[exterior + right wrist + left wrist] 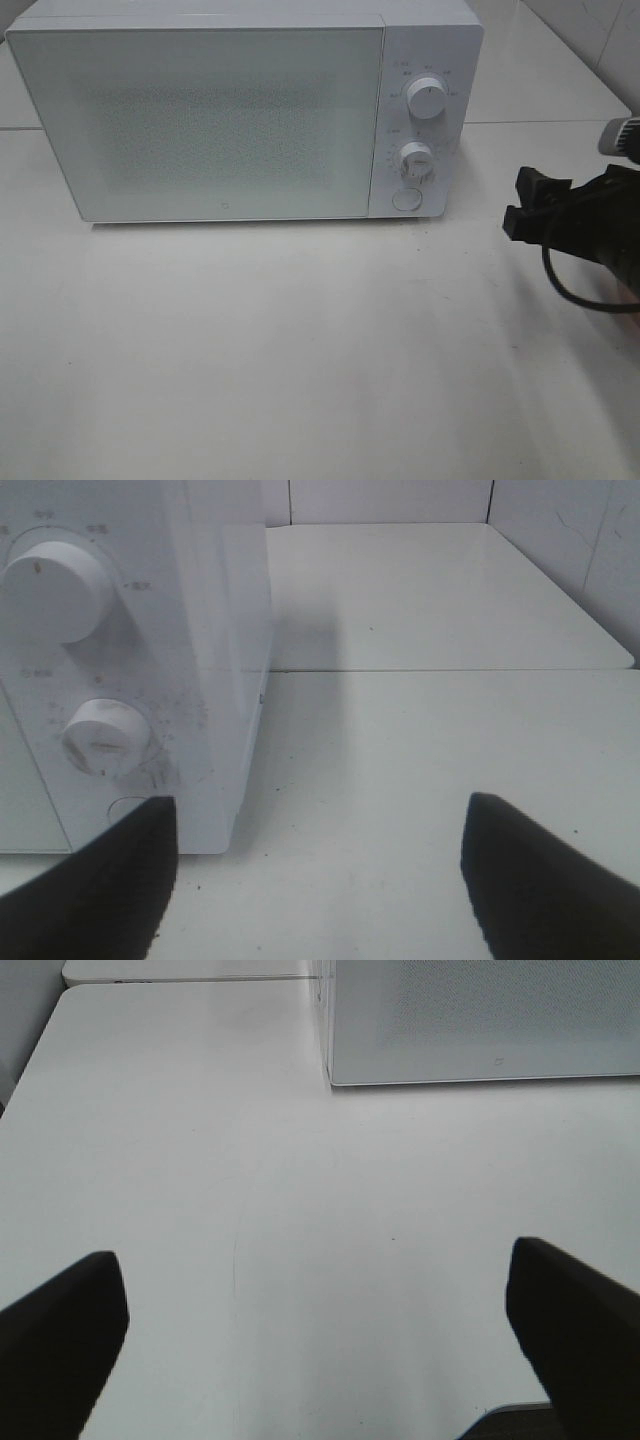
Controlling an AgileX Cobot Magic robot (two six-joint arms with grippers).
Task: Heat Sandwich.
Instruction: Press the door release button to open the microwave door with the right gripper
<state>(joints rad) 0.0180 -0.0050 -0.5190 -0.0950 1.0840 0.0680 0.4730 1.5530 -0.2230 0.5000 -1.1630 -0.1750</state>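
Observation:
No sandwich shows in any view. The white microwave (200,120) stands at the back of the table with its door shut. My right gripper (518,202) hovers open and empty to the right of its control panel, level with the round door button (405,197). In the right wrist view the same gripper (320,820) faces the microwave's (130,660) right front corner, nothing between its fingers. My left gripper (315,1255) is out of the high view; its wrist view shows it wide open over bare table, the microwave's (480,1020) lower left corner ahead.
Two white knobs, the upper knob (427,98) and the lower knob (416,158), sit above the button on the panel. The white table (300,350) stretches in front of the microwave. A tiled wall (600,40) rises at the back right.

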